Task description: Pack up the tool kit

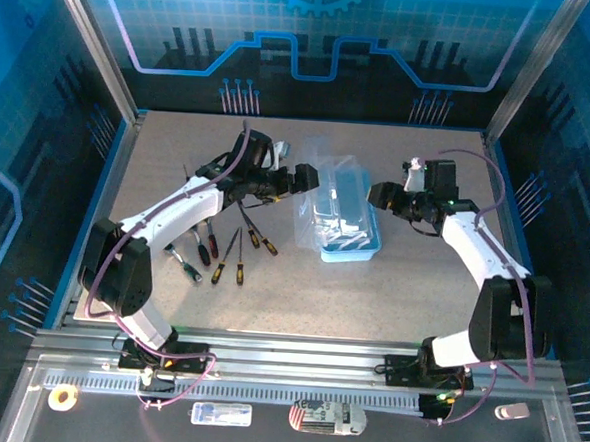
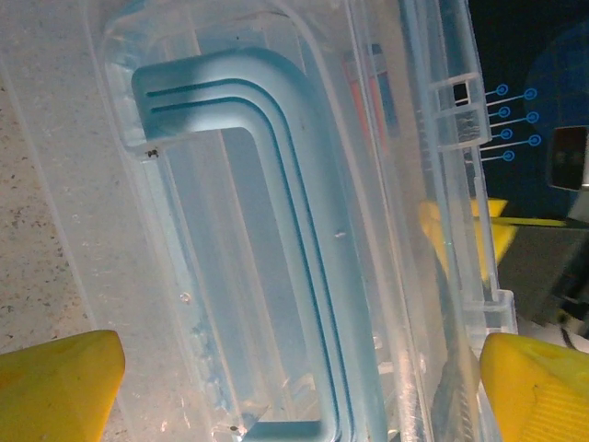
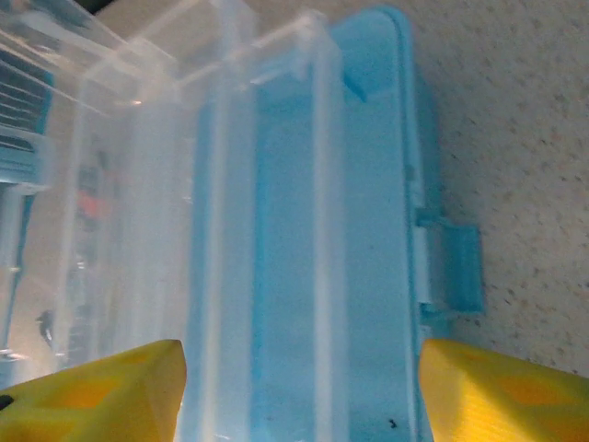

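Both spread apart: left pincer (image 1: 306, 178) at tool case's (image 1: 348, 252) 10 o'clock, right pincer (image 1: 379, 195) at 2; screwdrivers (image 1: 223, 249) lie at 8.

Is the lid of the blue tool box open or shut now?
Open: in the top view the clear lid stands raised off the blue tool box, and its latch is unfastened.

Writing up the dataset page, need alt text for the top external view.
A blue tool case with a clear lid sits on the table, the left hand and right hand close on either side. Several screwdrivers lie loose left of it.
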`<action>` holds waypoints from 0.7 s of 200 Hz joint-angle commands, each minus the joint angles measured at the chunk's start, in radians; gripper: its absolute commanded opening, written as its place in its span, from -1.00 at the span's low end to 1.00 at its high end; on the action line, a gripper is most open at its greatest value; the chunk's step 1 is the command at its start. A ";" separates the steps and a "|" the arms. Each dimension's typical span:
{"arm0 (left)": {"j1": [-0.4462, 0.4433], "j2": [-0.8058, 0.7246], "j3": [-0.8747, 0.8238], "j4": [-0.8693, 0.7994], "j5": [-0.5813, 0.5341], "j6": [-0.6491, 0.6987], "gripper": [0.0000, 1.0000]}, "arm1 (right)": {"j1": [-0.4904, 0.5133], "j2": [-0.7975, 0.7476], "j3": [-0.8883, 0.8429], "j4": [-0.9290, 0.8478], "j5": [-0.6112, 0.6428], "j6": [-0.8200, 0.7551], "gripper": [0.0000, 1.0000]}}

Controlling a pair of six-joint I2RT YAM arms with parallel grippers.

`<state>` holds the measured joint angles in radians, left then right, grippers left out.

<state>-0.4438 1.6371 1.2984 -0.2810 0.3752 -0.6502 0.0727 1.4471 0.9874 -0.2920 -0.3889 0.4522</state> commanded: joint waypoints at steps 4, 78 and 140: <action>0.002 -0.003 -0.005 -0.015 0.020 0.050 0.99 | -0.023 0.027 -0.023 0.015 0.024 -0.024 0.36; 0.015 -0.075 -0.142 0.081 0.081 0.119 0.96 | -0.032 0.179 -0.053 0.142 -0.149 0.004 0.29; 0.039 -0.094 -0.192 0.126 0.120 0.150 0.96 | -0.028 0.257 -0.050 0.139 -0.151 -0.015 0.24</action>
<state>-0.4213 1.5620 1.1484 -0.1455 0.4526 -0.5472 0.0444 1.6550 0.9501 -0.1196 -0.5323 0.4541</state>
